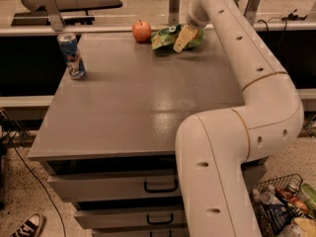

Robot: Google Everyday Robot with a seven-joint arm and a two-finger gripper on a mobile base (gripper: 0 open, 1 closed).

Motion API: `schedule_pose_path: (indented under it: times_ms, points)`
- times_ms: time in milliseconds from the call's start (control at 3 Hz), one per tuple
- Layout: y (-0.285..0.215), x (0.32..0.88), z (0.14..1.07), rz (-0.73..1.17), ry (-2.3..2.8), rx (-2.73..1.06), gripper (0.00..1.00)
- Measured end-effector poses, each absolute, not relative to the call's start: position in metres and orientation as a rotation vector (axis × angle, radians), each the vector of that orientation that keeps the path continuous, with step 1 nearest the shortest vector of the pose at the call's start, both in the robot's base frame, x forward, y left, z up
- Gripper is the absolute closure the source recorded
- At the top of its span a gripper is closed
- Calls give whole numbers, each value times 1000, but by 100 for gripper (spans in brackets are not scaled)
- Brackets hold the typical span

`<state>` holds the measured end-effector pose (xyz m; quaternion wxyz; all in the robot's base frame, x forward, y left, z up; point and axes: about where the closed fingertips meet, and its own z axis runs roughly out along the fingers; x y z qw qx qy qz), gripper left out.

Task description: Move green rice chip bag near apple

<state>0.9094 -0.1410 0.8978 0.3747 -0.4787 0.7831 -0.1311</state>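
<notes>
- Gripper (181, 39): at far edge of bench (143, 102), right of centre, sitting over green rice chip bag (163, 37).
- Jaws: cannot tell whether released or clenched.
- Green rice chip bag: lying on bench at far edge, crumpled, just beside apple (141, 30), on apple's right.
- Apple: upright, stem up, at far edge.
- Drink can (72, 56): upright near left edge, well apart from apple.
- Arm: reaching in from lower right.
</notes>
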Motion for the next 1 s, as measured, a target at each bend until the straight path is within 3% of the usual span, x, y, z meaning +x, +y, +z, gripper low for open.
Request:
schedule_pose_path:
  times_ms: [667,1000]
  points:
    - [-191,874,964,-230,1854,-1181,0]
    - [-226,829,997,-133,1726,-1215,0]
